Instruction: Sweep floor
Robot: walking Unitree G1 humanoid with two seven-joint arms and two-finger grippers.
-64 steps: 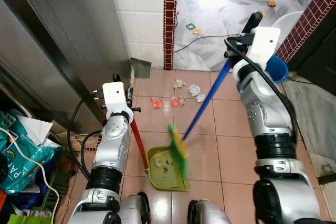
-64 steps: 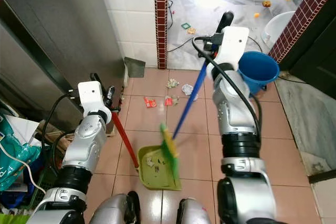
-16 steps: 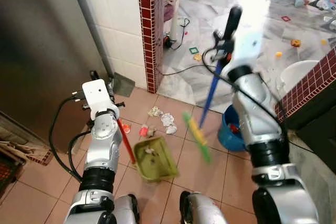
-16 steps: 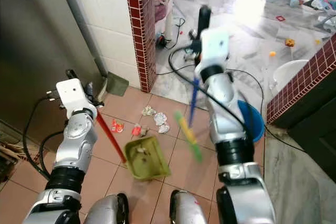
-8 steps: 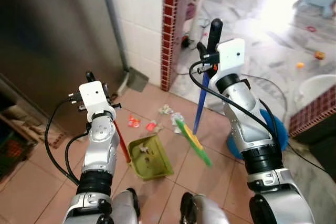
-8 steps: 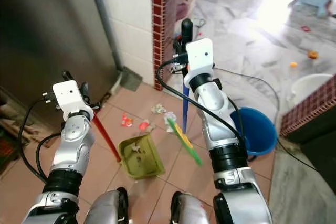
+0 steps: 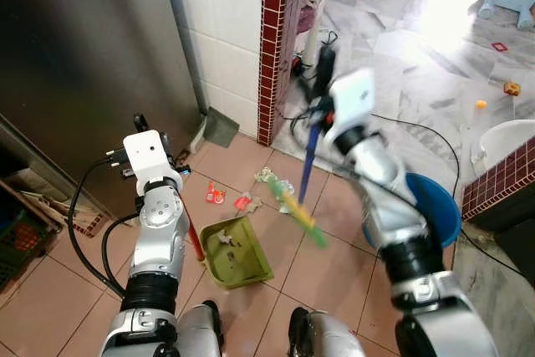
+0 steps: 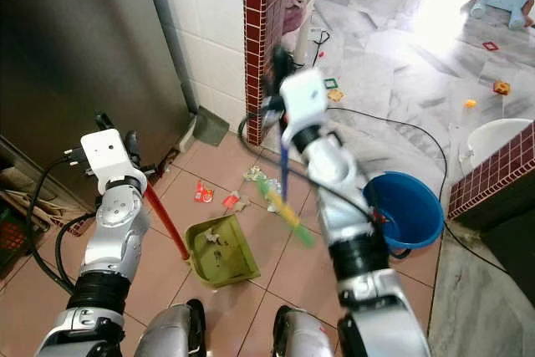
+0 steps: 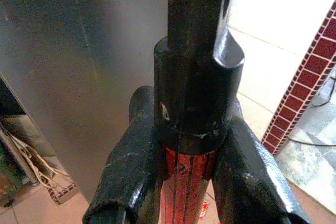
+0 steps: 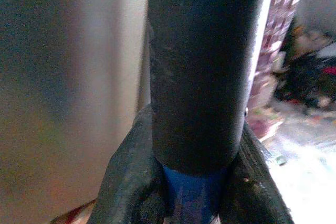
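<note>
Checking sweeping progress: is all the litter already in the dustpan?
No. Wrappers and crumpled scraps lie on the tiles beyond the dustpan, near the broom head.

Left gripper [image 9: 189,171]: two black fingers [image 9: 131,171] clamped on the handle.
Handle: red ribbed shaft with black plastic grip [image 9: 197,77].
Behind: grey brushed-metal panel [image 9: 79,61], white wall [image 9: 278,9], red mosaic-tile strip [image 9: 304,82].

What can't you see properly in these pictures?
- Broom head: smeared by motion in the eye views, bristles unreadable.
- Right gripper: the broom handle it clamps hides the floor.
- Scraps in the green dustpan: too small to identify.
- Red wrappers: print too small.
- Blue bucket: partly behind the right arm.
</note>
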